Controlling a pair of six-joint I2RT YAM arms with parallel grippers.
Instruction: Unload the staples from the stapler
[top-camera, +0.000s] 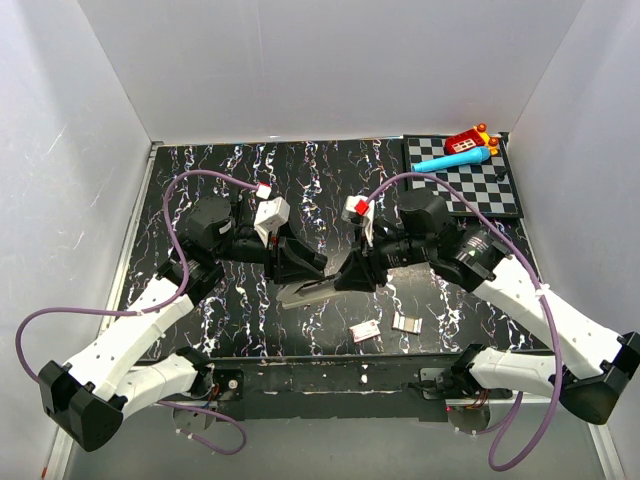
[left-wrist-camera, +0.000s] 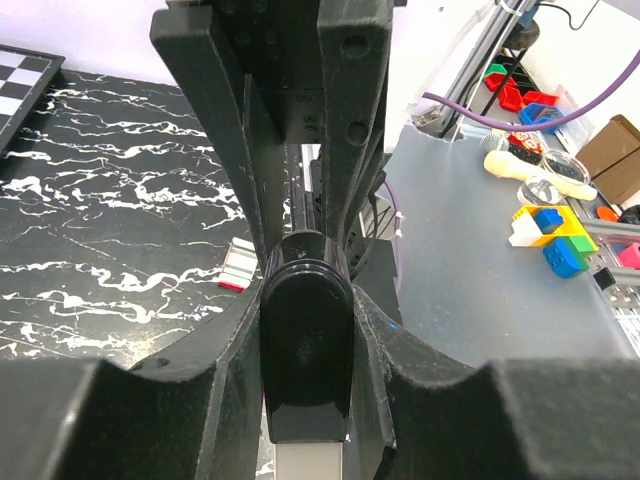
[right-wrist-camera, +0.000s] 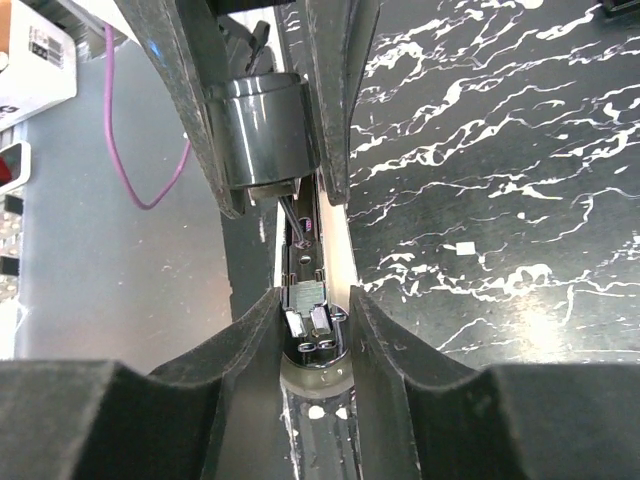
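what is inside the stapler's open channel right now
In the right wrist view the stapler channel shows a small metal block and a thin rod. The right gripper fingers cover its sides, so whether it is loaded cannot be told.

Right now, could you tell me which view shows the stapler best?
Right wrist: it looks down the open channel of the stapler. Left wrist shows only its dark end; the top view shows it small.
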